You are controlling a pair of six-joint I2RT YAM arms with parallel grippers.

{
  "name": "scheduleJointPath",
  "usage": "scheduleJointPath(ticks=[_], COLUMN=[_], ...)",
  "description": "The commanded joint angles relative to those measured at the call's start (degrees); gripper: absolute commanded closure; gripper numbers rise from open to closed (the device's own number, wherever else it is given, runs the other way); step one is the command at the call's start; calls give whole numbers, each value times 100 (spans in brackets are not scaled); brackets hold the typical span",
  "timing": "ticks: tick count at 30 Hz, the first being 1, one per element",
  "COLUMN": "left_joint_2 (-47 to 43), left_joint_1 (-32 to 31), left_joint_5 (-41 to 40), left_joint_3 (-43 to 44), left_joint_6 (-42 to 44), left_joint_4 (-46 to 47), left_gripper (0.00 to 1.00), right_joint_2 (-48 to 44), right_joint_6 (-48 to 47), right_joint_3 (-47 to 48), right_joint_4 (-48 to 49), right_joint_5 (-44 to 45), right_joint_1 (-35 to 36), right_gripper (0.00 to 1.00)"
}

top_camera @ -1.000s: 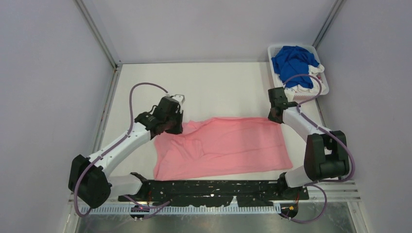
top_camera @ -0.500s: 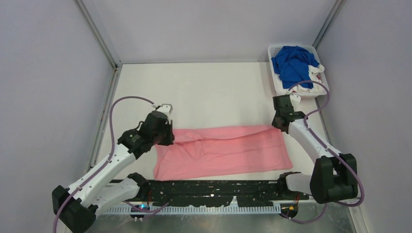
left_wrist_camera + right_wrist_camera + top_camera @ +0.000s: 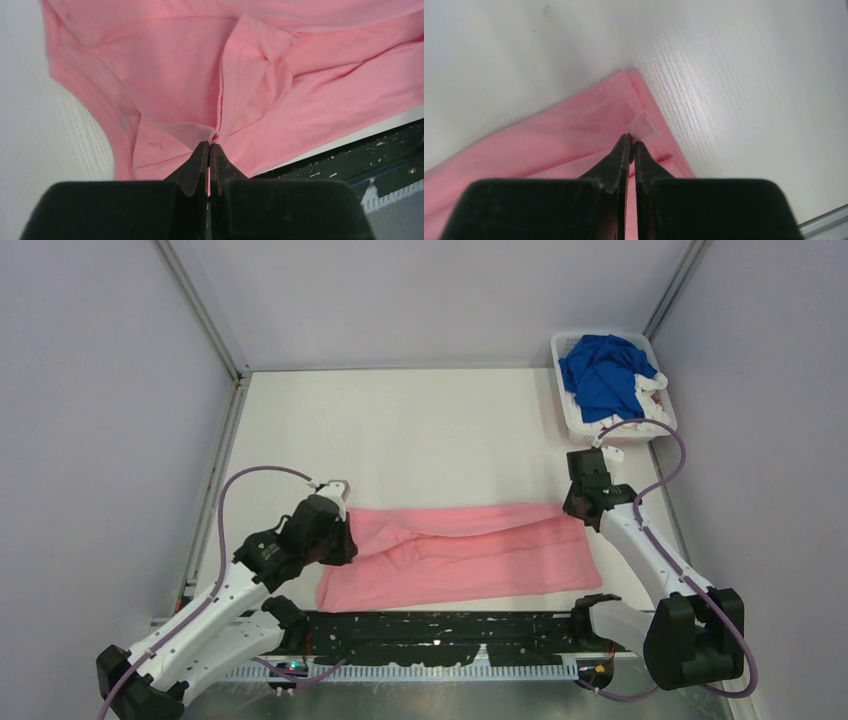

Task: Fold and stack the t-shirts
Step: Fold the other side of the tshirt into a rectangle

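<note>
The light pink t-shirt [image 3: 460, 552] lies across the near part of the table, its far edge doubled over toward me. My left gripper [image 3: 338, 540] is shut on the shirt's far left edge; the left wrist view shows the pinched cloth [image 3: 214, 136] at the gripper [image 3: 209, 145]. My right gripper [image 3: 575, 506] is shut on the far right corner, seen in the right wrist view [image 3: 644, 125] at the gripper [image 3: 631, 142]. The royal blue t-shirt [image 3: 603, 370] lies heaped over white shirts [image 3: 640, 412] in the basket.
The white slatted basket [image 3: 571, 424] stands at the back right corner. A black strip [image 3: 440, 625] runs along the table's near edge under the shirt's hem. Grey walls close in both sides and the back.
Both grippers have pulled the pink shirt's far edge toward the near side, folding it over itself. The shirt now shows as a narrower band.
</note>
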Motion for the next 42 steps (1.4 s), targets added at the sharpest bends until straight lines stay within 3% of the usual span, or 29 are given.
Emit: scheduleJointPath(ticks=[1,3,5,6,8,11,12,17,24,30,37,42], left_joint_2=[-93,-61,-6,7,-38,-183,-217,67,2100,3643,3735,3468], left_joint_1=[-85,-93,-97,-104,-121,-131,-131,-131,-126,-131,-352,-1031], left_joint_5=[354,431,696,754,772,935,965,902,318,1133,1602,1695], left_joint_3=[-351,-530,-632,-640,-616,-456,-387,-192,583,1043,689,510], left_joint_6=[-391,-521,-586,-598,-627,-572,-542,-409,-184,-146,-189,-166], left_joint_4=[-31,-35,-97,-175,-292,-207,-118,756,1803,2195,2502,2383], left_gripper=[100,100,89,80,52,10,2,0,0,0,0,0], right_joint_2=[-264,-281,-280,-313,-428,-746,-880,-1513,-2270,-2407,-2405,-2390], right_joint_6=[70,150,239,312,439,564,596,451,176,67,46,17], right_joint_3=[-230,-333,-408,-454,-501,-483,-440,-376,-705,-698,-806,-821], right_joint_4=[-173,-297,-470,-602,-767,-870,-876,-598,68,16,16,16], right_joint_5=[-62,-167,-286,-307,-296,-213,-195,-334,-895,-1150,-1134,-1190], right_joint_1=[26,29,24,21,17,18,18,18,16,18,18,17], right_gripper=[88,84,76,58,37,16,9,1,5,5,5,5])
